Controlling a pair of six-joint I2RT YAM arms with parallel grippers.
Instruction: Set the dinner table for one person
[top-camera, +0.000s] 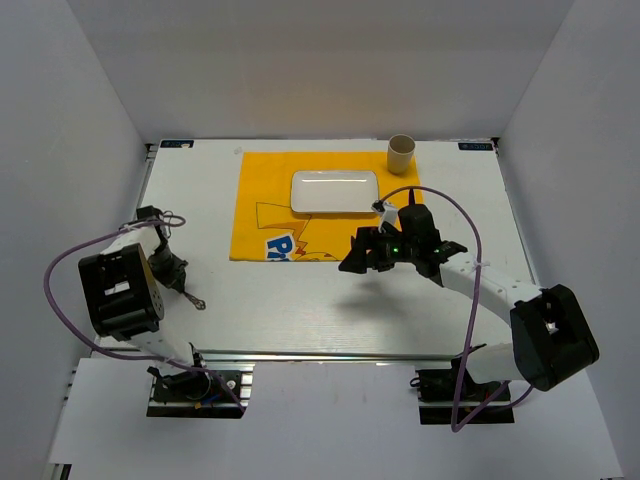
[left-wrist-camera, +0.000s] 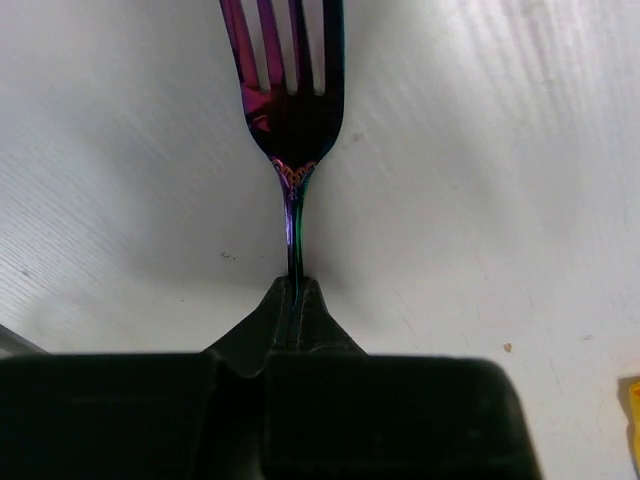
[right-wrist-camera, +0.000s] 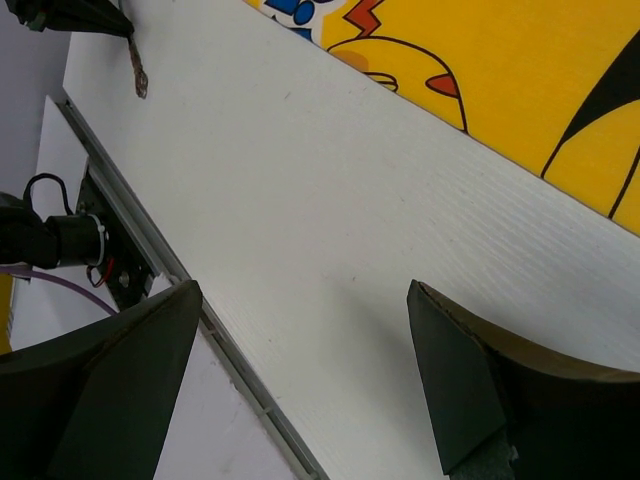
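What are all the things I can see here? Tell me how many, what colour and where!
dinner table: one, white, under everything
mat: one, yellow with a cartoon print, far middle of the table
plate: one, white, rectangular, on the far part of the mat
cup: one, tan, at the mat's far right corner
fork: one, shiny purple, left of the mat, its handle pinched by the left gripper
arms: two, black and white with purple cables, at the near edge
left gripper: one, black, shut on the fork
right gripper: one, black, open, above the table near the mat's near edge
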